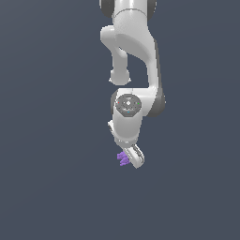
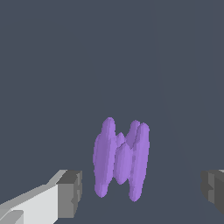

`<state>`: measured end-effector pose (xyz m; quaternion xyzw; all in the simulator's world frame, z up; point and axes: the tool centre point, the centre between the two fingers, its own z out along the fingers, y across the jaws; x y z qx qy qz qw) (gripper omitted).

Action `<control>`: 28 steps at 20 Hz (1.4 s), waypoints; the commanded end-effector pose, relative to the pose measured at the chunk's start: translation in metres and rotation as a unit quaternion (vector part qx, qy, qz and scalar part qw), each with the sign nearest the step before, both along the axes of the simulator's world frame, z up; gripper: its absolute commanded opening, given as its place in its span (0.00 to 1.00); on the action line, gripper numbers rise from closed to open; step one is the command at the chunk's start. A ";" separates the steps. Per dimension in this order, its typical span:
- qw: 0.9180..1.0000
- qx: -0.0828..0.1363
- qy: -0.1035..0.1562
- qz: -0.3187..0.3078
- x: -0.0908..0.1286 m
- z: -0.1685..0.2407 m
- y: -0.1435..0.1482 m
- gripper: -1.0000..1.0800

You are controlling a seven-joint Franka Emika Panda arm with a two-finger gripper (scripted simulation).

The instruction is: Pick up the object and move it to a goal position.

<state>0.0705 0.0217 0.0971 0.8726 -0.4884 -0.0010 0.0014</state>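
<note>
A white Franka Panda arm (image 1: 133,65) hangs down through the middle of the exterior view, its gripper (image 1: 130,157) lowered beside a small purple object (image 1: 123,158), seen against a uniform dark grey surface (image 1: 47,187). No edge or corner of a table shows in either view, so the object's place on the surface cannot be fixed that way. In the exterior view the purple piece sits just at the gripper's tip, on the exterior view's left of it; whether they touch cannot be told there. The wrist view shows the purple object (image 2: 121,157) as several short parallel ridged bars, standing between the two grey finger pads (image 2: 70,194). The jaws stand wide, each pad clear of the object with dark surface visible on either side, nothing grasped.
</note>
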 end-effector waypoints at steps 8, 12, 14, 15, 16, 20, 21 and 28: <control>0.998 0.001 -0.001 -0.056 0.006 -0.008 0.006 0.96; 0.998 0.001 -0.002 -0.061 0.007 -0.009 0.007 0.96; 0.998 0.001 -0.001 -0.059 0.007 -0.009 0.007 0.96; 0.998 0.001 -0.001 -0.059 0.007 -0.010 0.007 0.96; 0.998 0.001 -0.001 -0.059 0.007 -0.012 0.007 0.96; 0.998 0.001 -0.001 -0.060 0.006 -0.028 0.007 0.96; 0.998 0.001 -0.001 -0.061 0.006 -0.034 0.007 0.96; 0.998 0.001 -0.002 -0.062 0.006 -0.060 0.007 0.96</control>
